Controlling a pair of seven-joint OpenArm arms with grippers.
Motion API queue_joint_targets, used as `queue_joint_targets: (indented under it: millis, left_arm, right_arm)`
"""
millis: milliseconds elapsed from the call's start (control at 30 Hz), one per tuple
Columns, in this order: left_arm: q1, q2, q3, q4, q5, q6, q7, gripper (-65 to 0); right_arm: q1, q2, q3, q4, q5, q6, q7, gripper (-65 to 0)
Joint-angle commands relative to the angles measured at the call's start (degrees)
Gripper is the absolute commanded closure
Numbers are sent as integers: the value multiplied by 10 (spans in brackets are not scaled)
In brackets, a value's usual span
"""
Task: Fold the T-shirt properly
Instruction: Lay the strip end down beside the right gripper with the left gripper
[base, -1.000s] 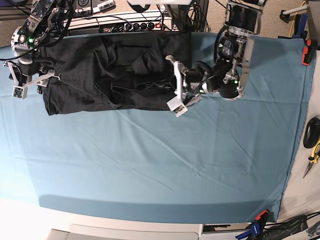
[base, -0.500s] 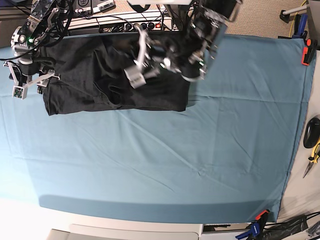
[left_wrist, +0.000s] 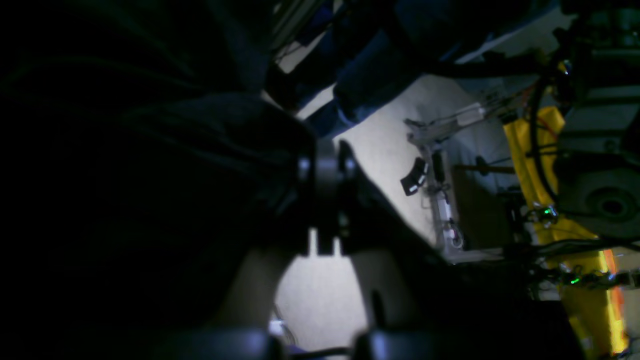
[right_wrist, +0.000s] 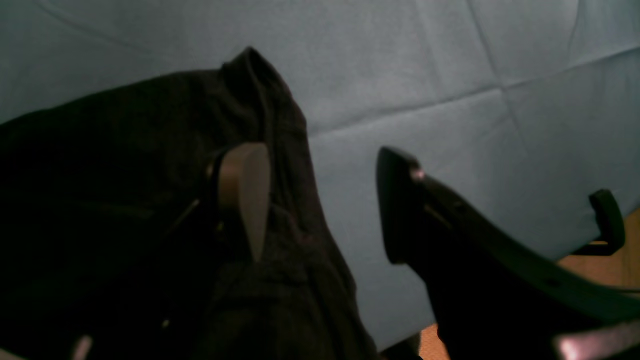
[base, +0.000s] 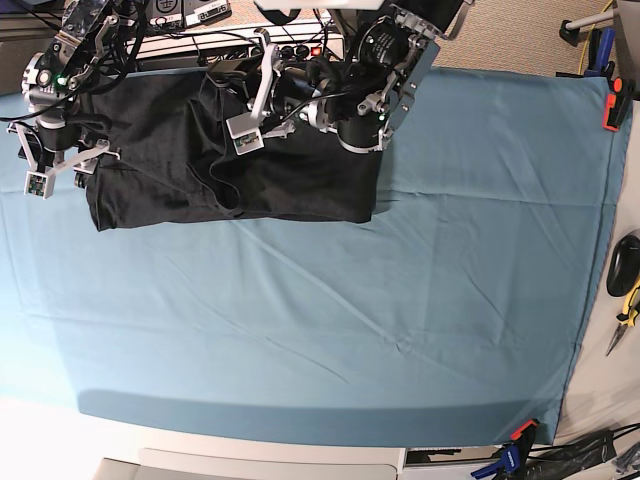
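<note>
The black T-shirt (base: 170, 150) lies spread at the table's back left on the teal cover (base: 400, 320); no print shows. My left gripper (base: 243, 125) hangs over the shirt's middle near the back edge. In the left wrist view its fingertips (left_wrist: 303, 162) are together, the left gripper (left_wrist: 325, 165) shut, with dark T-shirt cloth (left_wrist: 150, 175) to the left of them and the room beyond the table to the right. My right gripper (base: 60, 165) is open at the shirt's left edge. In the right wrist view the right gripper (right_wrist: 320, 200) has one finger (right_wrist: 245, 195) over the T-shirt (right_wrist: 100, 200) and the other over bare cover.
A power strip with cables (base: 270, 48) runs along the back edge behind the shirt. An orange clamp (base: 612, 110) grips the cover at the right edge, another clamp (base: 520, 432) at the front. Hand tools (base: 625, 290) lie off the table's right side.
My left arm has swung from the shirt's right edge leftward and back over the shirt. The shirt's right half now lies flatter. My right arm has not moved.
</note>
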Motion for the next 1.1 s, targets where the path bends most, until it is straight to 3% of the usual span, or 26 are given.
queue_joint_targets:
  millis: [0,133,167,267,333,367,533,700,767,800,900,1067]
  left_arm:
    - [-6,10,3,10,-17,-5,-16,0]
    - [-6,10,3,10,-17,-14,-23,0]
    - [-6,10,3,10,-17,-14,-23,-26]
    - [-6,10,3,10,-17,-14,-24,-234]
    - [-6,10,3,10,-20,-14,-23,-311]
    - [-6,10,3,10,-26,-14,-23,-318]
    - [-13,10,3,23,-80,-14,-5,-307]
    - [-22,10,2,75,-58,-14,2,-128]
    - [-24,9,1,80,-32,-14,2,-23]
    - [-27,9,-1,81,-11,-14,2,0]
    - [-31,9,-20,81,60,-14,-12,0]
    - [-33,9,-59,81,191,3,-87,0]
  right_arm:
    - [4,8,3,8,8,-2,17,-339]
    - [5,8,2,8,14,0,17,-339]
    - [5,8,2,8,14,0,17,-340]
    - [5,8,2,8,14,0,17,-339]
    - [5,8,2,8,14,0,17,-339]
    - [5,8,2,8,14,0,17,-339]
    - [5,8,2,8,14,0,17,-339]
    - [4,15,2,8,12,9,16,-339]
    - [4,18,2,8,7,9,17,-339]
    - [5,20,2,8,2,9,17,-339]
    - [4,21,3,8,-8,9,18,-340]
    - [4,21,3,8,-4,9,18,-339]
